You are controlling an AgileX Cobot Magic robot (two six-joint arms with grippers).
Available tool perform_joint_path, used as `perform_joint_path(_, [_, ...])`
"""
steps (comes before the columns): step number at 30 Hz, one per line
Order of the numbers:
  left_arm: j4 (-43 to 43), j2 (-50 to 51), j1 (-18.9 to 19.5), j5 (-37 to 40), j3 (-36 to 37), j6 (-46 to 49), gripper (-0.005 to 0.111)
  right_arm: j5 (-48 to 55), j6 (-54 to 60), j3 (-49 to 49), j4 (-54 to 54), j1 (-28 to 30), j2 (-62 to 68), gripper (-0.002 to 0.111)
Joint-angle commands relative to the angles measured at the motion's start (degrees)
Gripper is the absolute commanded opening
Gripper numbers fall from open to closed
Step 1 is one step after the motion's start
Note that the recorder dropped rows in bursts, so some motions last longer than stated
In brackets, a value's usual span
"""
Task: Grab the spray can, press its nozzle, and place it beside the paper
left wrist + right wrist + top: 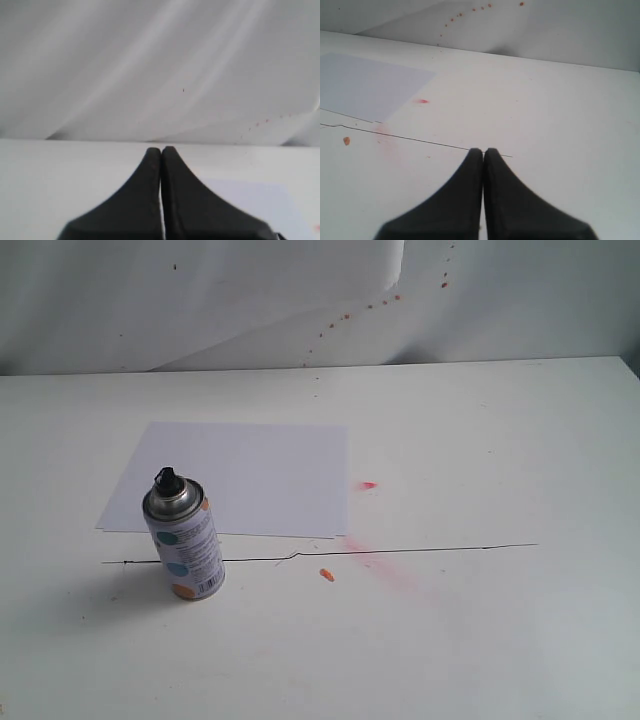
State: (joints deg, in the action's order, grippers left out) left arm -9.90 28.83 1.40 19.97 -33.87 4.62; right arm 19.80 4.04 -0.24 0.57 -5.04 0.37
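Left fingers [140, 200] and right fingers [460, 200] are pressed together, empty. The spray can [184, 545] stands upright at the paper's [250, 475] seven o'clock. Pickup looks not yet begun, so the left fingers must spread first.

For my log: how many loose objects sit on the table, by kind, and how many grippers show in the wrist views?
spray can: 1
paper sheet: 1
Grippers: 2, the left gripper and the right gripper, both shut and empty
Total: 4
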Motion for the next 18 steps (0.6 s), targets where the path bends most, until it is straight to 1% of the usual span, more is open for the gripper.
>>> perform_joint_path(1, [-1.8, 8.1, -0.4, 3.8, -1.6, 3.0, 0.0, -0.3, 0.2, 0.2, 0.0, 0.4, -0.4, 0.0])
perform_joint_path(3, [-3.3, 9.4, -0.4, 1.8, -1.6, 3.0, 0.0, -0.3, 0.2, 0.2, 0.0, 0.4, -0.4, 0.0])
perform_joint_path(6, [-3.3, 9.5, -0.4, -3.9, -1.6, 3.0, 0.0, -0.3, 0.2, 0.2, 0.0, 0.4, -0.4, 0.0])
perform_joint_path(7, [-3.3, 9.5, -0.4, -4.6, -1.6, 3.0, 0.0, -0.3, 0.2, 0.2, 0.0, 0.4, -0.4, 0.0])
perform_joint_path(15, [-3.3, 9.5, -0.5, -4.8, -1.4, 3.1, 0.0, -0.3, 0.2, 0.2, 0.0, 0.4, -0.4, 0.0])
perform_joint_path(17, [-3.0, 9.5, -1.6, -5.9, -0.9, 3.1, 0.0, -0.3, 0.2, 0.2, 0.0, 0.4, -0.4, 0.0])
perform_joint_path(18, [-4.4, 9.5, -3.2, -11.1, 1.2, 2.9, 0.0, -0.3, 0.2, 0.2, 0.0, 0.4, -0.4, 0.0])
